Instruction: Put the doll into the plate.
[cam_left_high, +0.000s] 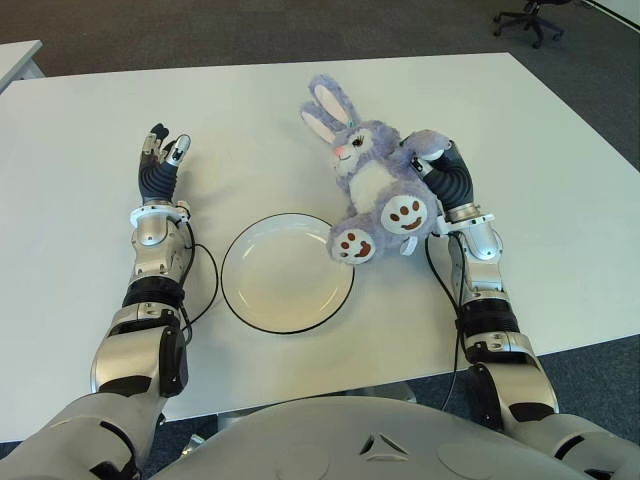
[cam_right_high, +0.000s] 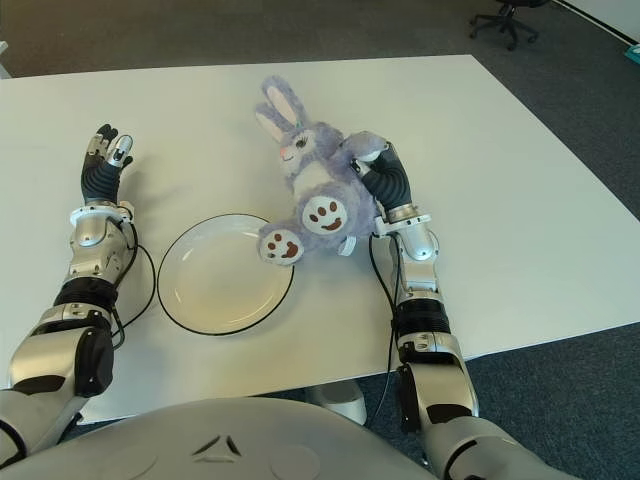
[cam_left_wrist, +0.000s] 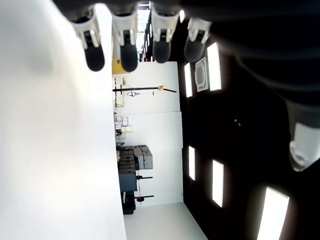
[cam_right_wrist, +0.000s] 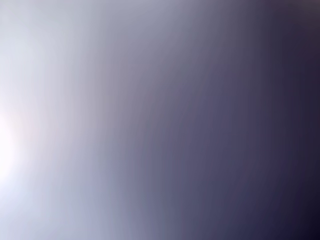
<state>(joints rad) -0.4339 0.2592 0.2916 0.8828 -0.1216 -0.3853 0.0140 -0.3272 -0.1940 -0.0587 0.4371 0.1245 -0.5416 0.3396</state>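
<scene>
The doll (cam_left_high: 375, 185), a purple plush rabbit with white belly and brown paw pads, is held by the right hand (cam_left_high: 440, 170), whose fingers are wrapped around its right flank and arm; the grip is read from the eye views, since the right wrist view is filled by a blur of purple-grey, taken to be plush pressed against the lens. The doll's long axis runs diagonally, ears pointing away from the robot and to its left, feet toward the robot. The lower foot (cam_left_high: 353, 246) is seen overlapping the right rim of the plate (cam_left_high: 287, 272); whether it touches the rim or hangs above it cannot be told. The plate, white with a dark edge, is set on the white table (cam_left_high: 80, 150) straight ahead of the robot, between the two arms, and nothing is held in it. From the held doll, the plate's middle lies to the robot's left and nearer its body. The right hand is judged the nearer and only working hand. The left hand (cam_left_high: 160, 160) is shown left of the plate, fingers extended and holding nothing, with only table beside it.
</scene>
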